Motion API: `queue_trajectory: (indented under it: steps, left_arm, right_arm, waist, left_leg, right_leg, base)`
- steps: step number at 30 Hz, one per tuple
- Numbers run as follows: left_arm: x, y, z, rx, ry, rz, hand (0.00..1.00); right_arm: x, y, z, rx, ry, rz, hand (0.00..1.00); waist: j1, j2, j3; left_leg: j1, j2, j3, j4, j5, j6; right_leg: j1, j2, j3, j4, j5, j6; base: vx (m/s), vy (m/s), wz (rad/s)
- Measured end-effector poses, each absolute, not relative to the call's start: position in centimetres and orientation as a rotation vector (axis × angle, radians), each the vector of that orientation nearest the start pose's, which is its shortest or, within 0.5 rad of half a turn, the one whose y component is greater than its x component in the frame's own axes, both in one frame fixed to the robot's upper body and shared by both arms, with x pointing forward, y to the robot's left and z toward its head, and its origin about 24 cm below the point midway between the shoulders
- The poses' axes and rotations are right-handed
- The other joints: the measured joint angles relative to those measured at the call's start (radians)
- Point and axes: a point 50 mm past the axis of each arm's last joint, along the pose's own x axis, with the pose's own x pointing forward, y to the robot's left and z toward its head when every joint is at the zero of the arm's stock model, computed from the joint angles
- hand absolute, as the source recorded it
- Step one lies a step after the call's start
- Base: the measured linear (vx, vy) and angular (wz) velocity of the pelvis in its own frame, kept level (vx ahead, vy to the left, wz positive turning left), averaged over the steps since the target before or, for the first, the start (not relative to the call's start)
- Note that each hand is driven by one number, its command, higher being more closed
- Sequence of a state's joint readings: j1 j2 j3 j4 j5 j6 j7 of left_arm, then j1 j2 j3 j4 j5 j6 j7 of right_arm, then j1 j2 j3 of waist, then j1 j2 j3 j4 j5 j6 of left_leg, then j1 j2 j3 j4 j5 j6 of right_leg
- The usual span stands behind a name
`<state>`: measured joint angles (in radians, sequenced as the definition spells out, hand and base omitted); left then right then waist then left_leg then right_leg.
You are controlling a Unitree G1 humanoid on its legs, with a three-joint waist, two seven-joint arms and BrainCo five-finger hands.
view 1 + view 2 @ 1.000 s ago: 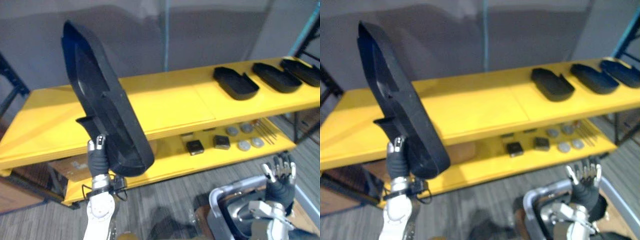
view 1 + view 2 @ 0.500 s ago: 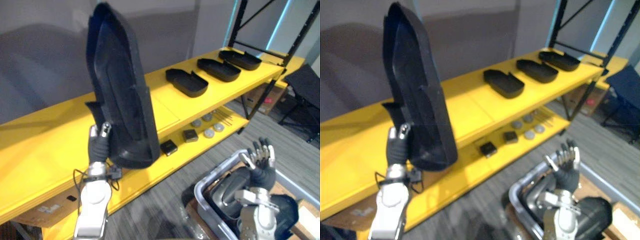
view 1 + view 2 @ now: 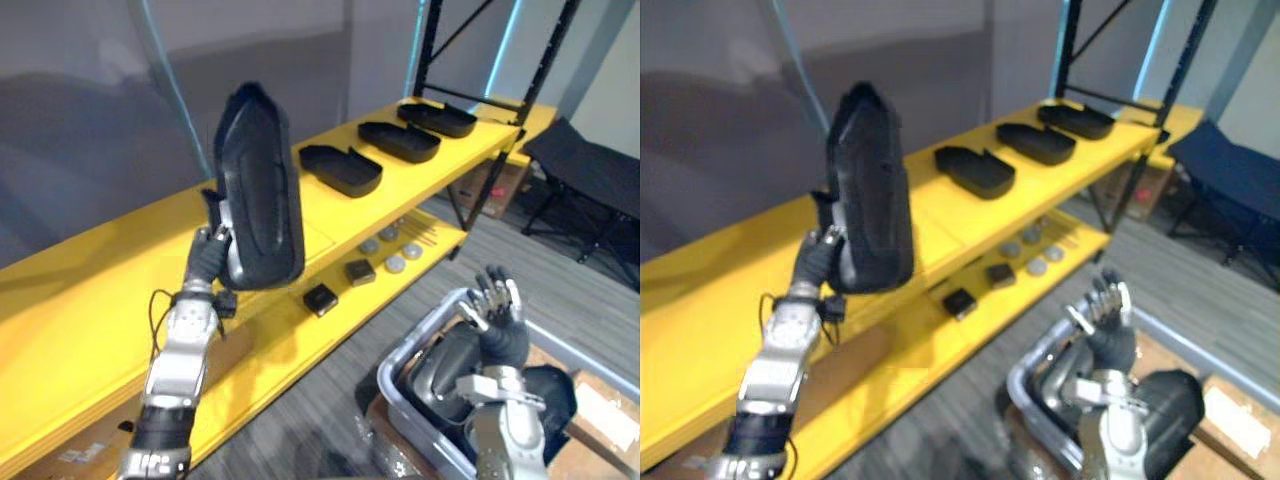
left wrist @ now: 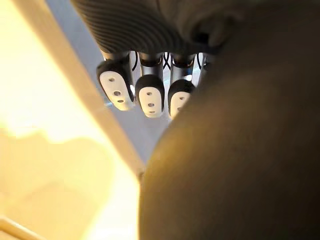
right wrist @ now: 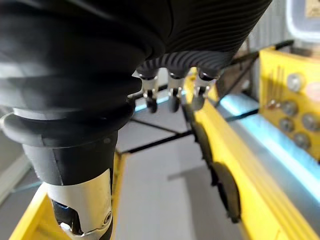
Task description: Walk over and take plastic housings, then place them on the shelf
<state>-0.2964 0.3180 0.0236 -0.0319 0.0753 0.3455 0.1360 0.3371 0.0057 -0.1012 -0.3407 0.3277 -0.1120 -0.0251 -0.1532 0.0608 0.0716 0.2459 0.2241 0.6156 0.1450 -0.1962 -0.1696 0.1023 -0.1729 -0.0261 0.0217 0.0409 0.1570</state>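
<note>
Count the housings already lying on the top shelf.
3, in a row toward the right end of the top shelf: nearest housing, middle housing, farthest housing by the black upright. A fourth housing stands upright in the left hand, not yet laid down, hiding some shelf.

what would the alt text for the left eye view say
The robot's left hand holds a black plastic housing upright at the yellow shelf, where three more housings lie. Its right hand is open by a grey bin.

Small black blocks (image 3: 321, 299) and grey discs (image 3: 395, 264) lie together, a dark cot (image 3: 590, 185) well apart
</note>
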Motion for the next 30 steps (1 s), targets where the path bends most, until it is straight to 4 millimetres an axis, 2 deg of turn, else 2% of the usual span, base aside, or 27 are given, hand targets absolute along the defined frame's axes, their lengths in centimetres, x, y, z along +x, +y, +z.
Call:
queue_trajectory:
  steps: [6, 13, 20, 23, 24, 25, 26, 27, 30]
  left_arm:
    - [33.9, 23.0, 12.2, 0.409, 0.086, 0.247, 1.0]
    - [35.8, 24.9, 12.5, 0.372, 0.21, 0.352, 1.0]
    - [35.4, 27.6, 11.0, 0.258, 0.367, 0.54, 1.0]
    - [35.2, 28.0, 10.5, 0.205, 0.412, 0.617, 1.0]
    - [34.9, 28.8, 10.8, 0.168, 0.418, 0.686, 1.0]
    - [34.8, 29.5, 11.3, 0.143, 0.408, 0.723, 1.0]
    - [35.0, 29.9, 12.1, 0.128, 0.395, 0.769, 1.0]
    - [34.8, 30.5, 12.6, 0.136, 0.386, 0.817, 1.0]
    - [34.3, 31.3, 12.6, 0.133, 0.404, 0.893, 1.0]
  right_arm:
    - [17.2, -19.7, 4.7, 0.258, -0.042, -0.251, 0.0]
    - [16.1, -19.8, 3.5, 0.246, 0.049, -0.235, 0.0]
    - [16.2, -18.7, 3.1, 0.284, 0.102, -0.193, 0.0]
    - [16.2, -18.5, 3.2, 0.284, 0.109, -0.199, 0.0]
    - [16.5, -18.1, 3.5, 0.298, 0.094, -0.194, 0.0]
    - [16.8, -17.8, 3.8, 0.311, 0.081, -0.182, 0.0]
    - [17.1, -17.7, 4.3, 0.313, 0.056, -0.176, 0.0]
    - [17.5, -17.9, 4.1, 0.292, 0.063, -0.168, 0.0]
    - [17.1, -17.3, 3.6, 0.322, 0.091, -0.167, 0.0]
  waist:
    - [-0.03, 0.012, 0.009]
    - [-0.084, 0.018, 0.05]
    - [-0.111, 0.033, 0.11]
    - [-0.11, 0.026, 0.137]
    - [-0.106, -0.007, 0.156]
    - [-0.107, -0.028, 0.169]
    - [-0.12, -0.029, 0.181]
    - [-0.108, -0.027, 0.195]
    - [-0.111, -0.02, 0.198]
  left_leg:
    - [0.001, 0.0, 0.037, -0.005, 0.003, -0.005]
    - [0.016, -0.002, 0.089, -0.022, 0.006, -0.01]
    - [-0.006, -0.006, 0.108, -0.02, 0.006, -0.01]
    - [-0.021, 0.0, 0.106, 0.016, 0.006, -0.01]
    - [-0.074, 0.023, 0.098, 0.167, 0.004, -0.008]
    - [-0.11, 0.032, 0.096, 0.226, -0.018, -0.021]
    - [-0.146, -0.011, 0.081, 0.047, 0.014, 0.019]
    - [-0.127, -0.024, 0.078, -0.014, 0.085, 0.021]
    - [-0.134, -0.032, 0.074, -0.03, 0.087, 0.022]
  right_leg:
    - [-0.026, 0.005, 0.01, 0.002, 0.0, 0.0]
    - [-0.05, 0.017, 0.054, 0.002, 0.0, 0.0]
    - [-0.088, 0.017, 0.068, 0.002, 0.0, 0.0]
    - [-0.093, 0.012, 0.075, 0.005, 0.0, 0.0]
    - [-0.089, -0.02, 0.086, 0.005, 0.001, -0.001]
    - [-0.084, -0.043, 0.089, 0.006, 0.001, -0.001]
    - [-0.091, -0.057, 0.084, 0.009, 0.002, 0.002]
    - [-0.115, -0.055, 0.096, 0.029, 0.003, 0.004]
    - [-0.127, -0.052, 0.083, 0.044, 0.008, 0.013]
  base:
    - [0.0, -0.017, -0.16]
    - [0.02, -0.002, -0.2]
    - [0.01, 0.0, -0.07]
    - [0.02, 0.011, -0.02]
    - [-0.07, 0.003, -0.04]
    - [-0.16, -0.078, 0.09]
    - [-0.15, -0.043, -0.1]
    - [-0.06, -0.024, -0.16]
    - [0.06, 0.057, 0.04]
